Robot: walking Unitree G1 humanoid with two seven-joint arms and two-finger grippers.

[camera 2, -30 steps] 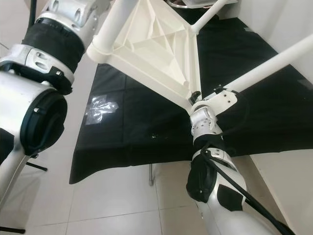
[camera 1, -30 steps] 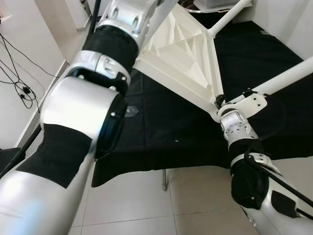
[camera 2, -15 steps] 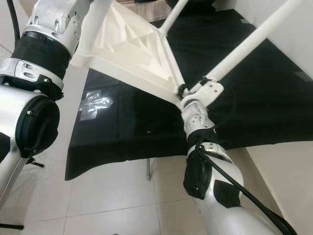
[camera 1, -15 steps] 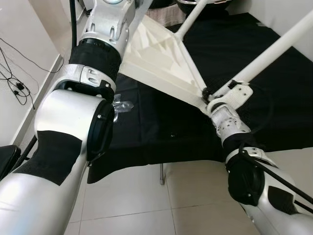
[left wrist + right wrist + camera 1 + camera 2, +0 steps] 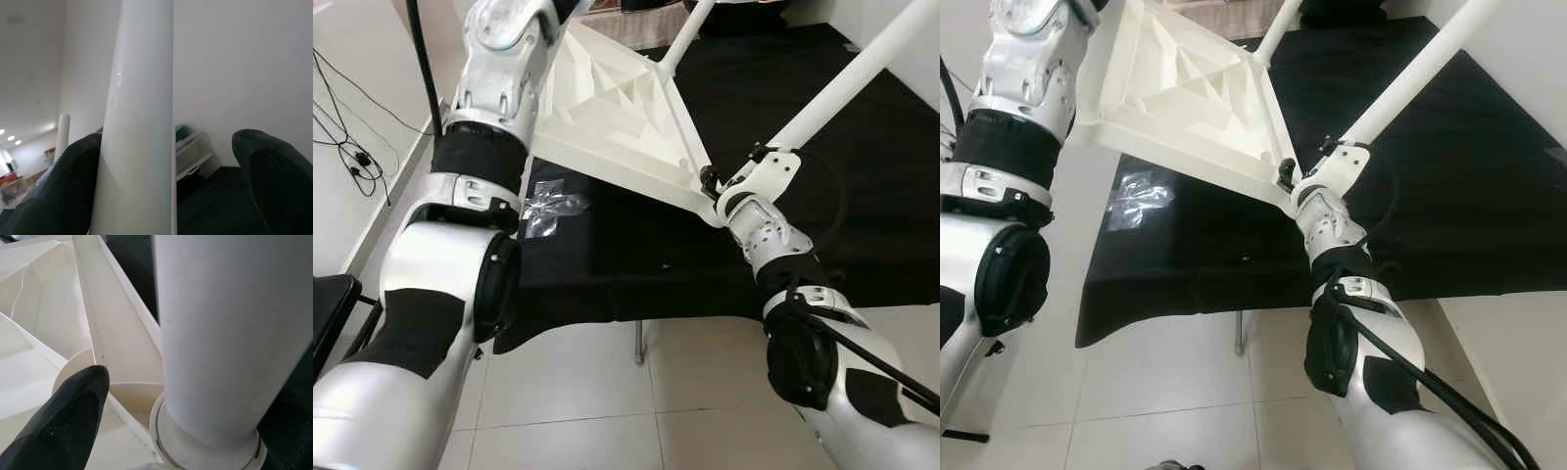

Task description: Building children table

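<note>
Cream plastic table top: upturned, ribbed underside showing, tilting above the black-draped work surface, its near corner lowest.
White leg: seated in that near corner socket, slanting up and to the far right; a second leg is rising at the far corner.
Right gripper: sitting at the near corner beside the leg base, one black finger resting over the ribbed underside; whether the fingers are closing cannot be told.
Left gripper: fingers spread, one pad touching a white leg, the other standing apart.
Clear plastic bag: lying on the cloth at the left
</note>
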